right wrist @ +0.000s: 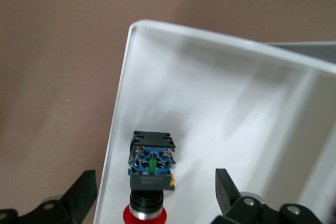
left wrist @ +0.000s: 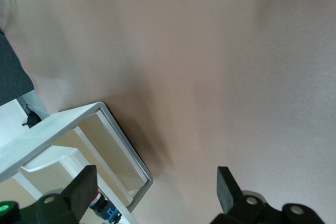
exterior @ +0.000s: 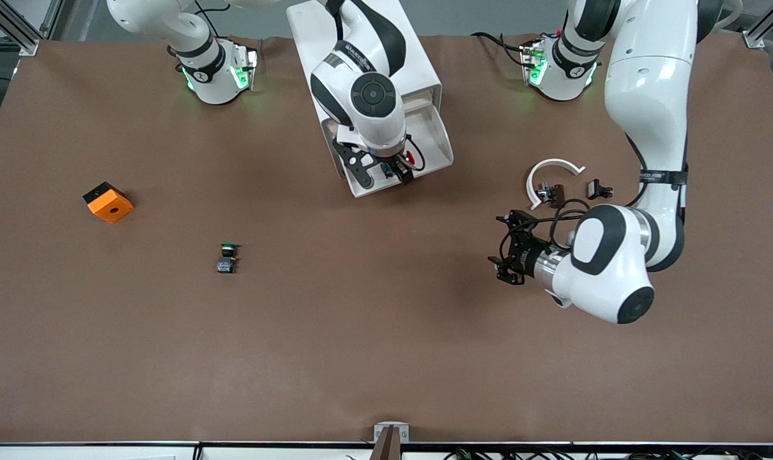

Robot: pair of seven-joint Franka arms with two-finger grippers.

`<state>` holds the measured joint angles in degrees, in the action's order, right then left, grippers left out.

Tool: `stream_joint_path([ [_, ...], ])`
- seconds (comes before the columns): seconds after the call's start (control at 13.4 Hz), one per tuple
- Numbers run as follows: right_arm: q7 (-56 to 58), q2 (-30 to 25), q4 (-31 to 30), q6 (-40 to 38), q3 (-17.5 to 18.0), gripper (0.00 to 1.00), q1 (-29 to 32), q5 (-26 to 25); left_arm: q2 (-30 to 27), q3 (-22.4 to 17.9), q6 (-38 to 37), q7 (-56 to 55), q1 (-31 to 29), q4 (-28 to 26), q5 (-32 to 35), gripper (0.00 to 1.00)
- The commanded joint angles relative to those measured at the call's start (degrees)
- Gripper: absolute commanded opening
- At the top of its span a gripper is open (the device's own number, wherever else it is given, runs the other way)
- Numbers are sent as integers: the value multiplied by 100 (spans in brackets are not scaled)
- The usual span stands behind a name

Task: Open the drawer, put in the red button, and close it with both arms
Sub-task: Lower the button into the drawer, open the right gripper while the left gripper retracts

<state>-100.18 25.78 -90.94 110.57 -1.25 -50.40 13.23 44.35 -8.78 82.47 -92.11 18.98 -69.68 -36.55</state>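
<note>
- we see the small red-capped push button with blue-grey base lying in the open shallow white tray drawer, near its front edge.
- right gripper over it, fingers apart, nothing held; lifting off skewed could clip the button or the rim.
- left gripper spread, empty, waiting over the brown table toward its own end.
- uneven two-arm push could jam the drawer or shove the white boxy cabinet.

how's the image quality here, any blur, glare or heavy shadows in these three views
Front view: even lighting, sharp, soft shadows on the table under both arms. Left wrist view: soft, pale sheen toward the right, and the cabinet throws a dark shadow on the table. Right wrist view: the red button is sharp, while the drawer floor has soft grey shadow streaks and its rim looks slightly blurred.
</note>
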Motion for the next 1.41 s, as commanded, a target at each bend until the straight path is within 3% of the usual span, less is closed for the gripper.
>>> stream_joint_path([
  [0.0,60,-204,426,-788,-16,100,240,100,-207,-88,93,578,0,-63,113,100],
  [0.22,139,-353,840,-1501,-16,100,548,92,-435,-159,391,1044,0,-72,122,100],
  [0.52,1366,-810,885,-2248,-24,100,1005,48,-646,-194,480,2255,9,-81,436,100],
  [0.74,2893,-1161,841,-2600,-33,100,1505,-31,-743,-186,489,3424,53,-81,982,100],
  [0.97,4659,-1487,815,-2952,-24,100,2085,-443,-989,-142,620,4207,70,-125,1429,100],
  [1.34,7229,-1698,665,-3059,-33,100,3175,-672,-1613,200,1173,4385,290,-397,2168,100],
])
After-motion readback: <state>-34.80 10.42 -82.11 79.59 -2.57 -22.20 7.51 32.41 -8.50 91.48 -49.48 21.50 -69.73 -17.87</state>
